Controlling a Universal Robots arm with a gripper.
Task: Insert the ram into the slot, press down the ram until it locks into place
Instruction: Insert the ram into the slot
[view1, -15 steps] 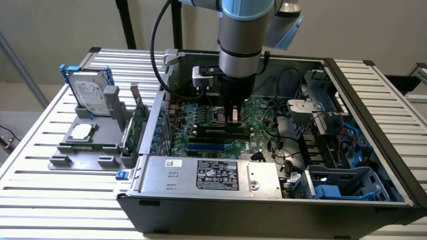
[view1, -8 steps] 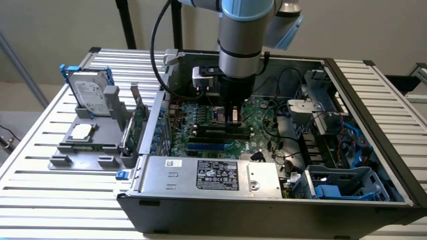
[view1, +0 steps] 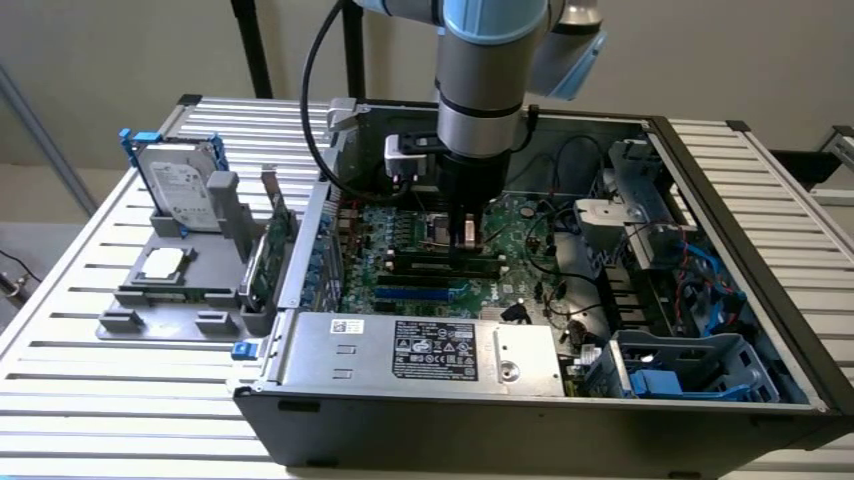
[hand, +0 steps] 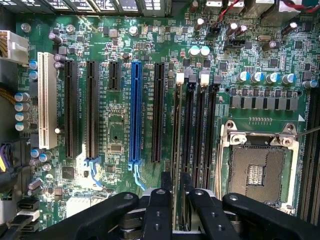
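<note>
The Universal Robots arm is reaching straight down into the open black computer case (view1: 534, 430), which is lying on its side on the slatted metal counter (view1: 80, 390) so that the green motherboard (hand: 115, 165) is facing upward and every socket is open to a vertical approach. The black 2-fingered gripper (hand: 176, 182) is standing over a bank of 4 parallel black memory sockets, between the long blue expansion slot (hand: 135, 115) and the square silver CPU socket (hand: 257, 172). Its fingers (hand: 166, 182) are sitting close together and are opening slightly around the long, thin green circuit-board ram (hand: 175, 145). The ram is showing edge-on as a pale line running along the long narrow black slot (hand: 180, 79), the 1 nearest the blue slot. The slot is holding the ram upright and lined up with the slot's length, which suits a straight downward push. The ram is sitting in line with that slot, in its mouth. How deep it is seated, and whether the end latches are closing on it, cannot be told, so locking is not being confirmed here.
</note>
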